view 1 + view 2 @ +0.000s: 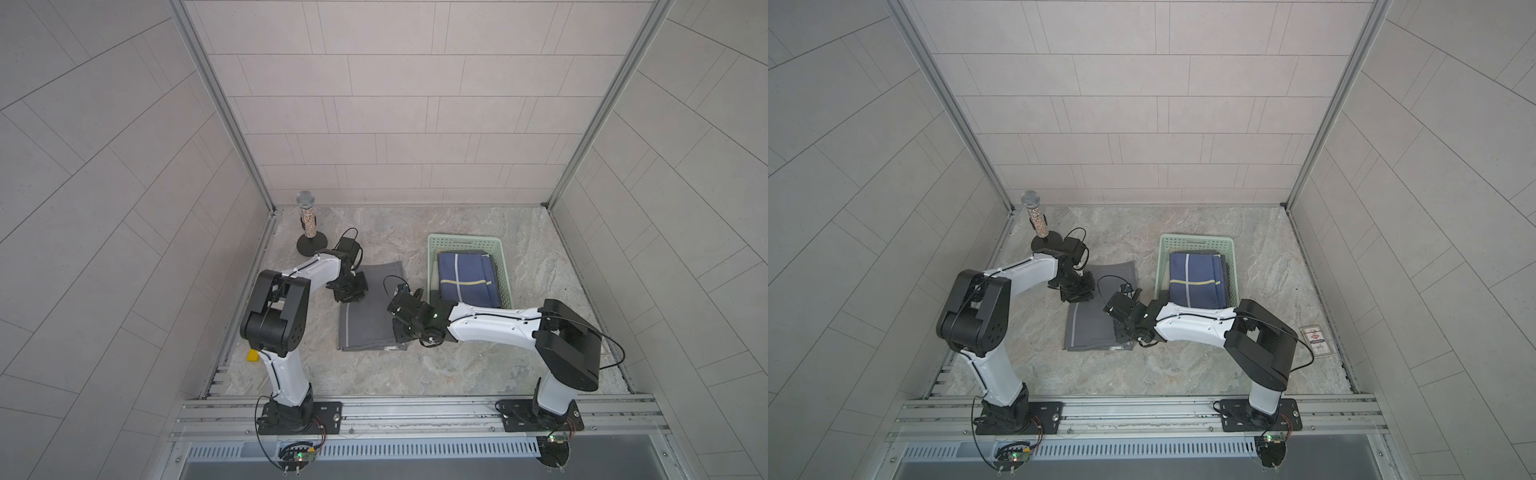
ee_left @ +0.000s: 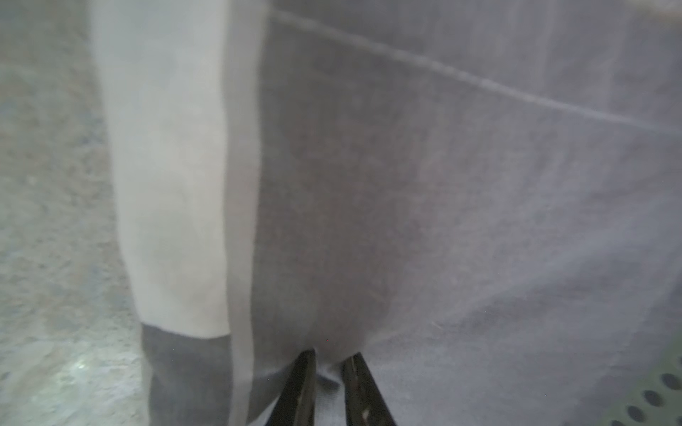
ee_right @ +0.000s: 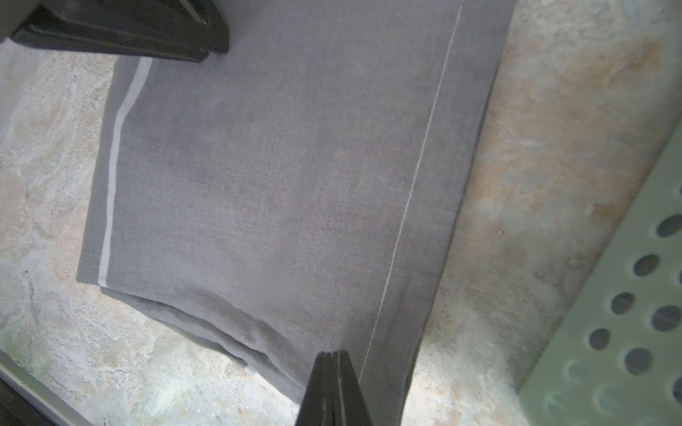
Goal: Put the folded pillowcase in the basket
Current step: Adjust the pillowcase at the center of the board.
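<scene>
The grey pillowcase [image 1: 370,320] lies folded flat on the bench [image 1: 415,374], just beside the basket [image 1: 465,241] on its left side and outside it. A pale stripe runs along one of its edges and a thin stitched line along the opposite one.

The left pincer [image 2: 328,354] is at the pillowcase's far left part, its jaws narrow with a small pinch of grey fabric between them. The right pincer [image 3: 334,356] is at the near right corner with its jaws pressed together. I cannot tell whether any cloth is caught in them.

The green basket already holds a folded blue cloth [image 1: 467,278] with a yellow stripe. A microphone [image 1: 306,220] stands upright on its round base at the far left corner, and a small yellow block [image 1: 252,355] lies near the left arm.
</scene>
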You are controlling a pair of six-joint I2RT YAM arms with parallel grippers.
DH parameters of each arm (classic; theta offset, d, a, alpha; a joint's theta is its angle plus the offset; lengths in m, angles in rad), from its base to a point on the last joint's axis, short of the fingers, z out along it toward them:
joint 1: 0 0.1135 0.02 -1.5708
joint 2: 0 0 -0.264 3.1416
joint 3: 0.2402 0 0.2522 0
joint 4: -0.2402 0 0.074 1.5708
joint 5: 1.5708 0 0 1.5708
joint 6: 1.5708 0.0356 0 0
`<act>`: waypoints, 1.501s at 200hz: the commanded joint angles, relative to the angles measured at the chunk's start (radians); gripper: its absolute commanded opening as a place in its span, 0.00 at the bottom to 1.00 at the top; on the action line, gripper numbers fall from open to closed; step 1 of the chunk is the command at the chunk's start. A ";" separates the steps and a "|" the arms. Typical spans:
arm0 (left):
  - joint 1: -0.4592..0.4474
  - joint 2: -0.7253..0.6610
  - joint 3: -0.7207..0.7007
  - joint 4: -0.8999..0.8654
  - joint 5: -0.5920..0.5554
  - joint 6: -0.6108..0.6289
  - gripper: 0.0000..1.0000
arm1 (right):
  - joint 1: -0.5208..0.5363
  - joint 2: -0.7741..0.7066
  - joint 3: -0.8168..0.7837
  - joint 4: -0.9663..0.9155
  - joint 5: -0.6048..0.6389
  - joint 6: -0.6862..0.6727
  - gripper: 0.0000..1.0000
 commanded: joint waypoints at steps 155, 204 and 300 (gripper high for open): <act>0.138 -0.300 -0.128 -0.085 -0.085 0.032 0.45 | 0.006 -0.026 -0.048 -0.091 -0.073 -0.050 0.49; 0.227 -0.222 -0.087 -0.106 -0.129 0.070 0.47 | 0.034 0.081 -0.037 -0.044 -0.100 -0.020 0.49; 0.239 0.015 0.047 -0.106 -0.091 0.089 0.45 | 0.037 0.065 -0.105 0.012 -0.136 0.004 0.50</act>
